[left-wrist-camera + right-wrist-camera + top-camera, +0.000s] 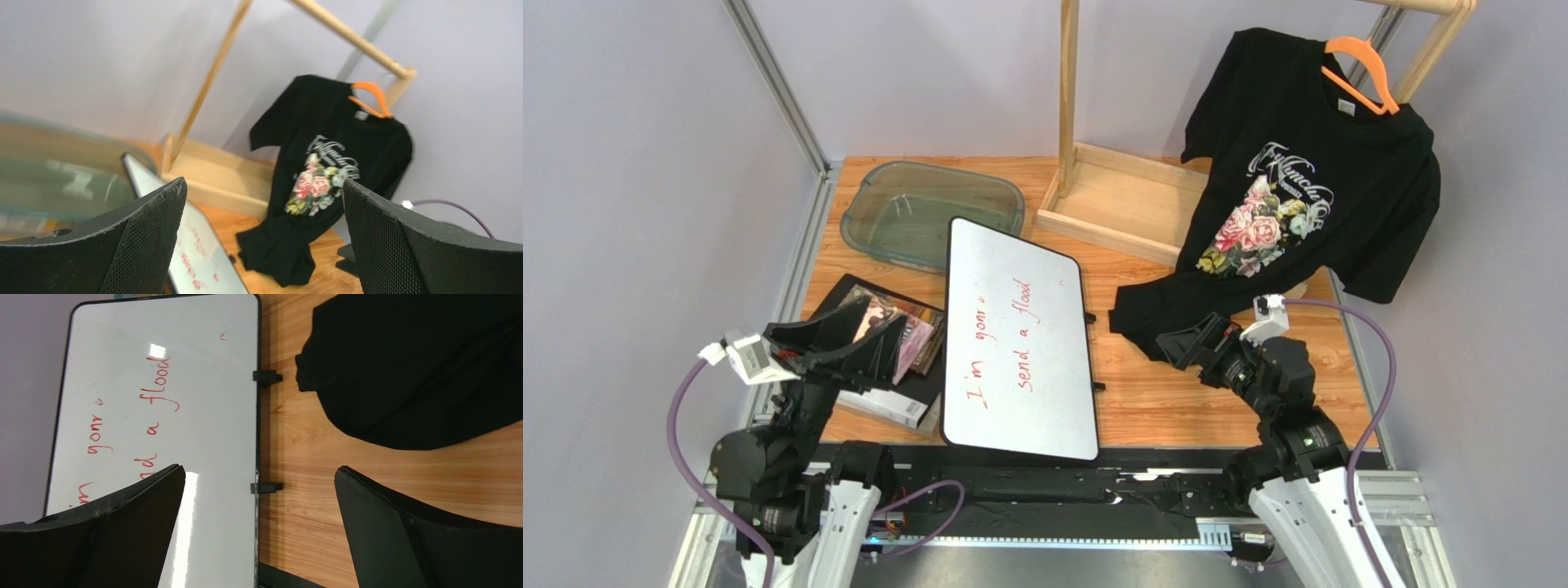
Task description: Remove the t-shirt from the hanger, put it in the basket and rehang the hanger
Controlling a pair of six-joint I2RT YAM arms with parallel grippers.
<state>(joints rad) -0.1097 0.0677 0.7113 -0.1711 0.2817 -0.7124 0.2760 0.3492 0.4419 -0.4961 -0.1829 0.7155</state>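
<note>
The black t-shirt (1308, 159) with its rose print hangs on the orange hanger (1363, 67) from the wooden rail at the back right. Its lower hem lies bunched on the table. My right gripper (1179, 341) is open and empty, just in front of that hem; in the right wrist view the gripper (259, 470) points toward the whiteboard's edge, with the hem (417, 367) ahead to the right. My left gripper (873, 333) is open and empty at the near left. In the left wrist view (264, 182) it faces the t-shirt (344, 141) and the hanger (371, 98) from afar.
A whiteboard (1020, 337) with red writing lies mid-table between the arms. A glass dish (928, 208) sits at the back left. Books and packets (897, 368) lie under my left gripper. The wooden rack's base tray (1124, 196) and post (1066, 86) stand at the back.
</note>
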